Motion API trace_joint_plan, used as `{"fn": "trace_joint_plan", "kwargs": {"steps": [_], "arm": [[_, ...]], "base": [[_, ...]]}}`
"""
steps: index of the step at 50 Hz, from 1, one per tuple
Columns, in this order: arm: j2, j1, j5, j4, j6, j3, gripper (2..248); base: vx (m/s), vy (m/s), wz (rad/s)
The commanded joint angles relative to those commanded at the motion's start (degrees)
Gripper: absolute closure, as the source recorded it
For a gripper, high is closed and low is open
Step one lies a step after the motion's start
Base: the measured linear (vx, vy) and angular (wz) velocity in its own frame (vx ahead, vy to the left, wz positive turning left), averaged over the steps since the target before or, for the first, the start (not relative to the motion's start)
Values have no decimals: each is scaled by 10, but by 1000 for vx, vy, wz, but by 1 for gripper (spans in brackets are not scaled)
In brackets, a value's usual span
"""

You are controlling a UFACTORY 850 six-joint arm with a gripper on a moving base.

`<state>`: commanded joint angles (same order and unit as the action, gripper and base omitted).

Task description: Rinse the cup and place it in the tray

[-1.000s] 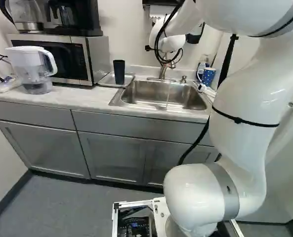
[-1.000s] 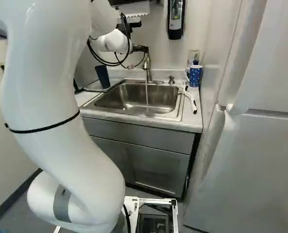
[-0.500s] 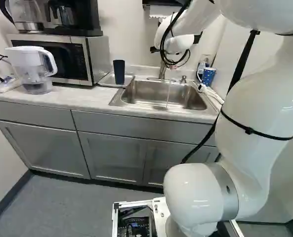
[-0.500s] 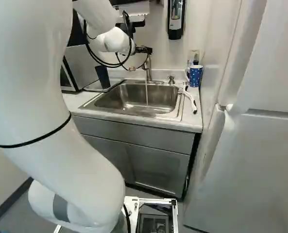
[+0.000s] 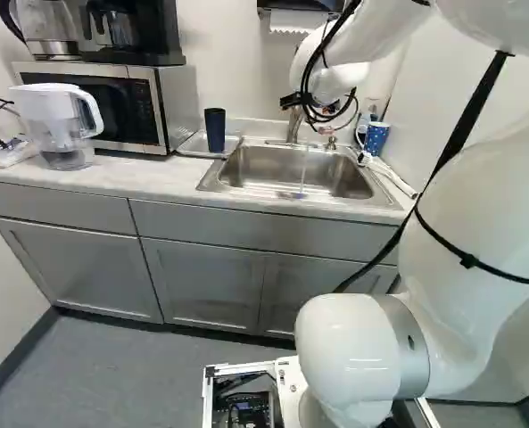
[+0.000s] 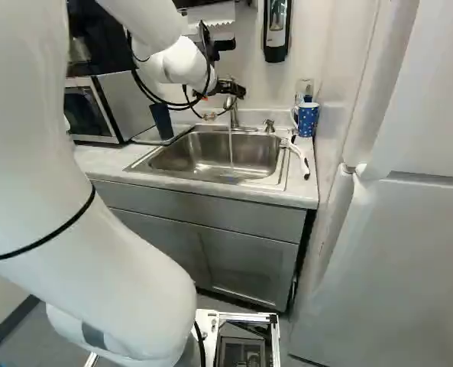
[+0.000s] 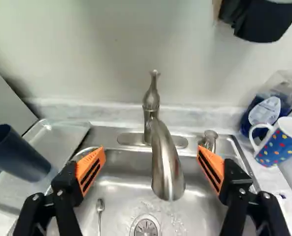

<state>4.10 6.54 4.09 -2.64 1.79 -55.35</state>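
While the cup point(image 7: 18, 153) stands in the tray point(image 7: 67, 140) at nine o'clock, water point(image 6: 231, 149) runs
The wide-open claw point(image 7: 151, 150) should nudge the twelve-o'clock lever point(image 7: 151, 92) squarely, clearing the spout point(image 7: 167, 169)

Pitcher point(image 5: 52, 111) by a microwave point(image 5: 178, 105) with a coffee maker point(image 5: 152, 37) on top.

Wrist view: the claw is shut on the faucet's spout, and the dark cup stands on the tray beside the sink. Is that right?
Not quite: the wrist view shows the claw open, its fingers wide apart and the faucet's spout between them, touching neither. The dark cup does stand on the tray beside the sink.
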Motion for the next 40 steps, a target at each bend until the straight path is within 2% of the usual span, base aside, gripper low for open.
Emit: {"fn": "trace_joint_plan", "kwargs": {"steps": [16, 31, 40], "arm": [[42, 16, -96, 0, 0, 40, 3], [47, 16, -186, 0, 0, 44, 3], [47, 16, -184, 0, 0, 44, 3]], "base": [[0, 0, 0], [0, 0, 0], [0, 0, 0]]}}
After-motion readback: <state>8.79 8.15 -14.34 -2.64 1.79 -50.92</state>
